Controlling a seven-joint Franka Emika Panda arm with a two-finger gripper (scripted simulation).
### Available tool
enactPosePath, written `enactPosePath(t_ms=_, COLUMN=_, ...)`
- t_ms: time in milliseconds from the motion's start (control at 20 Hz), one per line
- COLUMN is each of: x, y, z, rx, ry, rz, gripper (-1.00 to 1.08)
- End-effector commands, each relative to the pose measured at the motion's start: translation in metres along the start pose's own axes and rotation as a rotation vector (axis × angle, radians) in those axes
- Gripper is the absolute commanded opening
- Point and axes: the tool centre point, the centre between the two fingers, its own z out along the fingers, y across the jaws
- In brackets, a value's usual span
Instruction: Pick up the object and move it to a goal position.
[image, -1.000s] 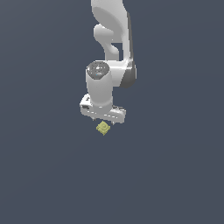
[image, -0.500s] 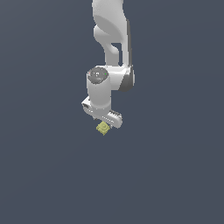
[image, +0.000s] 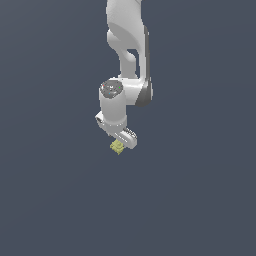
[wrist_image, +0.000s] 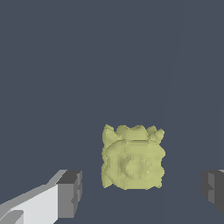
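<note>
The object (wrist_image: 132, 157) is a small yellow-green blocky piece with a round raised mark on top. It lies on the dark grey floor. In the wrist view it sits between my two fingertips, with a gap on each side. One dark finger pad (wrist_image: 70, 194) and the other (wrist_image: 213, 189) flank it without touching. My gripper (wrist_image: 142, 192) is open around it. In the exterior view the white gripper (image: 121, 141) stands right over the object (image: 117, 147), which peeks out under the hand.
The plain dark grey floor (image: 200, 200) spreads all around. The white arm (image: 129, 55) rises above the gripper toward the top of the exterior view.
The gripper has turned about its vertical axis and come lower over the object. The object has not moved.
</note>
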Motion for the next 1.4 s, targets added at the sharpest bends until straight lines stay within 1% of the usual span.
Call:
enactPosePath(t_ms=0, x=0.000, y=0.001, z=0.002, rx=0.000, ry=0.001, rz=0.020, gripper=1.00)
enactPosePath(t_ms=350, x=-0.001, y=0.001, z=0.005, rx=0.000, ry=0.001, rz=0.022, gripper=1.00)
enactPosePath(t_ms=850, x=-0.001, y=0.002, z=0.046, rx=0.000, ry=0.002, rz=0.027, gripper=1.00)
enactPosePath(t_ms=1100, x=-0.001, y=0.001, z=0.052, rx=0.000, ry=0.002, rz=0.027, gripper=1.00)
enactPosePath(t_ms=1150, x=-0.001, y=0.001, z=0.052, rx=0.000, ry=0.002, rz=0.027, gripper=-1.00)
enactPosePath(t_ms=1350, x=-0.001, y=0.001, z=0.052, rx=0.000, ry=0.002, rz=0.027, gripper=-1.00)
